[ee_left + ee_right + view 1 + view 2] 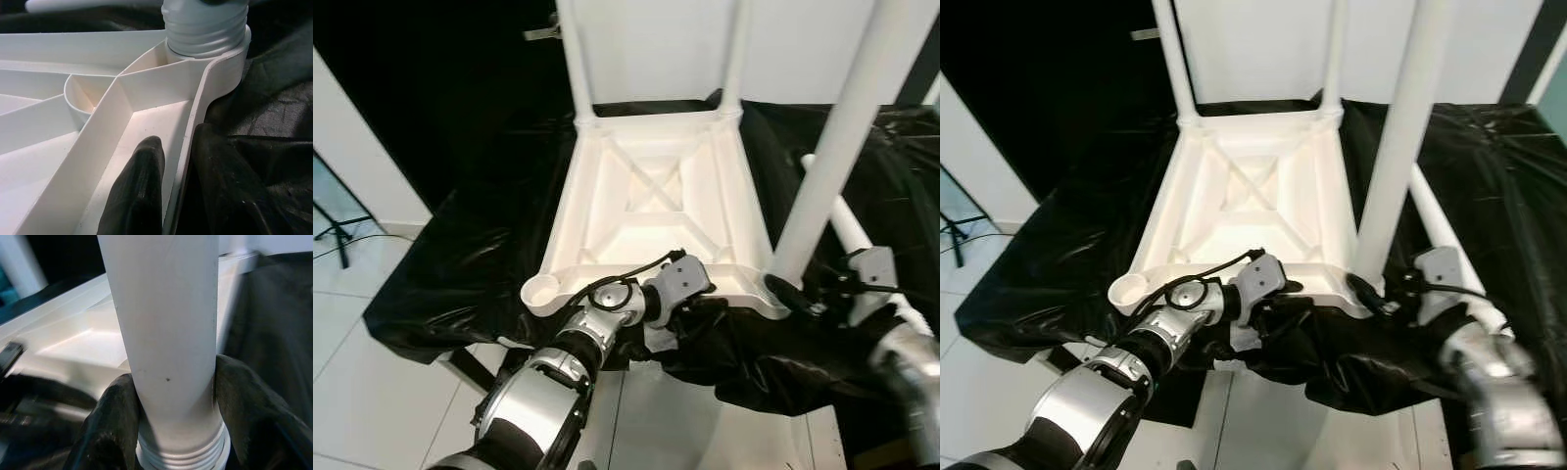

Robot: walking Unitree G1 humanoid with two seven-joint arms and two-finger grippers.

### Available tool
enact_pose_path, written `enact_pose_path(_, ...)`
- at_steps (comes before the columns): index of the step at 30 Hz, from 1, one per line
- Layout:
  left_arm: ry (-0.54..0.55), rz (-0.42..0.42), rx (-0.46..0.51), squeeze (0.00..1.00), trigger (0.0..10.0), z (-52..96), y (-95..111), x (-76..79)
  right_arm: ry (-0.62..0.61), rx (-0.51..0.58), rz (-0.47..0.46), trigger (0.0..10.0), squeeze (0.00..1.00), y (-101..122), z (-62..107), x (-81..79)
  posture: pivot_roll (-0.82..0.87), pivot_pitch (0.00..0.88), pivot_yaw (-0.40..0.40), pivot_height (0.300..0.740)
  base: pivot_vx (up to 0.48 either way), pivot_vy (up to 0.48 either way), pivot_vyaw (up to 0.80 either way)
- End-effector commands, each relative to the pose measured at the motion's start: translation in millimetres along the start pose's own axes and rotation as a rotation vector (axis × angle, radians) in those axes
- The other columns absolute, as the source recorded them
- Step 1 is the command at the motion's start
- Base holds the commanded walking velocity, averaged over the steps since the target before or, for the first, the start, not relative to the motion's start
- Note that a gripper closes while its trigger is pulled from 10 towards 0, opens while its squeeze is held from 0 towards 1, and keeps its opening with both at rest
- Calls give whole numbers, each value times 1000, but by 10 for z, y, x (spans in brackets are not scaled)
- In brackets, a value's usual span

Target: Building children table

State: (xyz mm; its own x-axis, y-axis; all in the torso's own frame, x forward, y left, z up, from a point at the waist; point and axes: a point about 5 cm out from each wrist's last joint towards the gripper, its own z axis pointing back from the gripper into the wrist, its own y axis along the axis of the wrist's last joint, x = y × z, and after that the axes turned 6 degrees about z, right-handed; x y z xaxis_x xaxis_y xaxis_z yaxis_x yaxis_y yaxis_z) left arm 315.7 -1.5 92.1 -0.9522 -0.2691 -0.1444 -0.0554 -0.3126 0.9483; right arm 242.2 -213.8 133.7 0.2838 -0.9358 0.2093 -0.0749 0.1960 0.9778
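Upside down on black sheeting (431, 274) at frame centre: white table top (651, 211), ribbed underside up. Two legs (576, 59) already standing in the far corners, top of frame. Third leg (832, 137) standing in the near-right corner socket, lower right, right gripper (795, 294) clenched around its base. Near-left socket (544, 291) empty, lower left; a spare leg (852, 230) lying on the sheeting at right. Judged about three-quarters built, with seating of the third leg possibly unfinished.

Right wrist view: screw threads (183, 458) exposed above the socket, so probably not fully home. Left wrist view: left gripper (183, 191) pinching the near rim (193, 132), one finger inside, one outside.
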Motion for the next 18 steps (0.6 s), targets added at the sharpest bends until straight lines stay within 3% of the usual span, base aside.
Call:
enact_pose_path(1,8,28,-83,0,10000,16,-195,77,-116,-68,-31,0,0,-146,10,-22,-191,0,58,740,0,0,0)
enact_pose_path(2,5,33,-80,0,10000,21,-197,78,-171,-82,-53,0,0,-222,33,-154,-189,0,62,740,0,0,0)
enact_pose_path(3,5,33,-80,0,10000,21,-197,78,-171,-82,-53,0,0,-222,33,-154,-189,0,62,740,0,0,0)
enact_pose_path(4,7,45,-78,0,10000,31,-207,74,-246,-93,-97,0,0,-287,49,-340,-185,0,66,740,0,0,0)
enact_pose_path(7,9,48,-78,0,10000,35,-209,72,-267,-94,-109,0,0,-295,50,-383,-185,0,66,740,0,0,0)
enact_pose_path(8,-3,57,-74,0,10000,47,-211,70,-359,-88,-127,0,0,-282,18,-357,-182,0,71,740,0,0,0)
enact_pose_path(10,-6,57,-74,0,10000,51,-212,70,-390,-87,-130,0,0,-277,7,-343,-182,0,71,740,0,0,0)
enact_pose_path(11,-8,57,-74,0,10000,53,-212,69,-409,-89,-122,2196,0,-272,-3,-332,-183,0,73,740,0,0,0)
enact_pose_path(12,-8,57,-74,0,10000,53,-212,69,-409,-89,-122,2196,0,-272,-3,-332,-183,0,73,740,0,0,0)
enact_pose_path(13,-7,55,-74,0,10000,52,-211,68,-418,-91,-107,4588,0,-268,-11,-330,-185,0,75,740,0,0,0)
enact_pose_path(14,-7,53,-75,0,10000,49,-210,69,-404,-89,-85,10000,0,-259,-24,-338,-185,0,75,740,0,0,0)
enact_pose_path(17,-5,48,-76,0,10000,41,-202,70,-355,-72,24,10000,0,-209,-54,-336,-190,0,77,740,0,0,0)
enact_pose_path(18,-4,47,-75,0,10000,36,-196,69,-314,-51,53,10000,565,-167,-67,-280,-193,0,77,740,0,0,0)
